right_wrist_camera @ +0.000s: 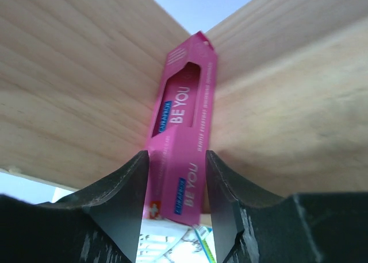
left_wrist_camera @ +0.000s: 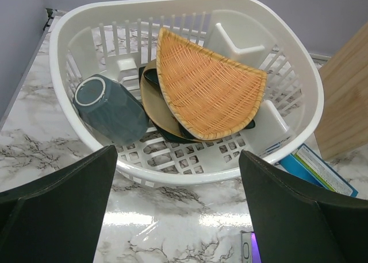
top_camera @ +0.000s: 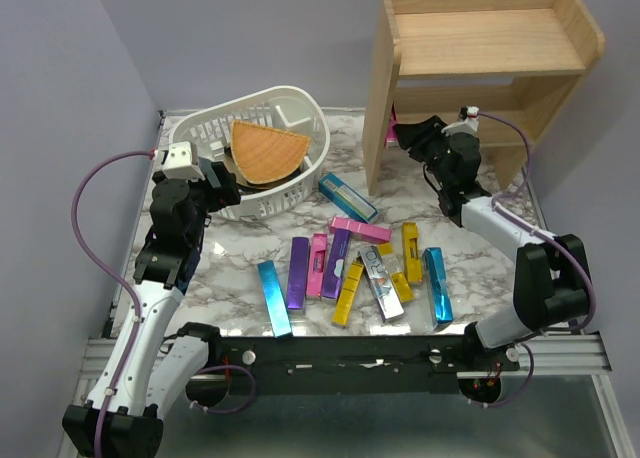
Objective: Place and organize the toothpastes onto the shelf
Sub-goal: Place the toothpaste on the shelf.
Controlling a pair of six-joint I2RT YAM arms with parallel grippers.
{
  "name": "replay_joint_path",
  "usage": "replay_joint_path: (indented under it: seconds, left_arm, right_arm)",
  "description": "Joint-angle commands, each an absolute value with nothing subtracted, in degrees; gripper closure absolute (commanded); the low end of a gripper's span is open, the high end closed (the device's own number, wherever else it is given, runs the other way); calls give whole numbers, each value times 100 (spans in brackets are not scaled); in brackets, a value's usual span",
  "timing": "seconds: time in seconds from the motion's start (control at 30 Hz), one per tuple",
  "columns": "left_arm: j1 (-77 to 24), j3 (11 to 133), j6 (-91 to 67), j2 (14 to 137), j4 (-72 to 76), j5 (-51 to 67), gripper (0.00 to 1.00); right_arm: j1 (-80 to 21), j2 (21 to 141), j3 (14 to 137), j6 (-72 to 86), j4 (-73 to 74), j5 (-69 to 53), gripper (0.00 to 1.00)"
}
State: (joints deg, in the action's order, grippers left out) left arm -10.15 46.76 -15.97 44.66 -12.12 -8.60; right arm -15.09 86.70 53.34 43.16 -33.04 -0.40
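A pink toothpaste carton (right_wrist_camera: pixel 184 119) stands between the fingers of my right gripper (right_wrist_camera: pixel 177 159), which is shut on its sides, pressed into a corner of the wooden shelf (right_wrist_camera: pixel 75 73). From above, the right gripper (top_camera: pixel 405 136) reaches under the shelf (top_camera: pixel 480 38) at its lower tier, the pink carton (top_camera: pixel 390 133) just showing. Several toothpastes lie on the marble in front of the arms: blue (top_camera: pixel 272 298), purple (top_camera: pixel 298 273), yellow (top_camera: pixel 348 291), pink (top_camera: pixel 360 229). My left gripper (left_wrist_camera: pixel 178 211) is open and holds nothing, high over the table before the basket.
A white slotted basket (left_wrist_camera: pixel 184 177) holds an orange wicker wedge (left_wrist_camera: pixel 207 85), a grey cup (left_wrist_camera: pixel 112 111) and dark plates. A blue-and-white carton (top_camera: pixel 348 196) lies between basket and shelf. Purple walls close the back and left.
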Motion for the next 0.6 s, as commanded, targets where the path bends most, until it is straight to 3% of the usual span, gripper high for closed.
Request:
replay_joint_path:
  seconds: [0.0,0.3,0.57]
  left_arm:
    - [-1037,4693,-1582,4447,-1187,-958,1]
    - [-1037,4729,-1600,4456,-1204,-888,1]
    - [-1037,4755,-1643,4403,-1248,-765,1]
  right_arm:
    - [-1529,8912,5704,4403,-3261,-510,48]
    - [-1512,8342,5572,4017,-2980,-431,48]
    - [-1503,7341,5134,3473,-2304,-324,36]
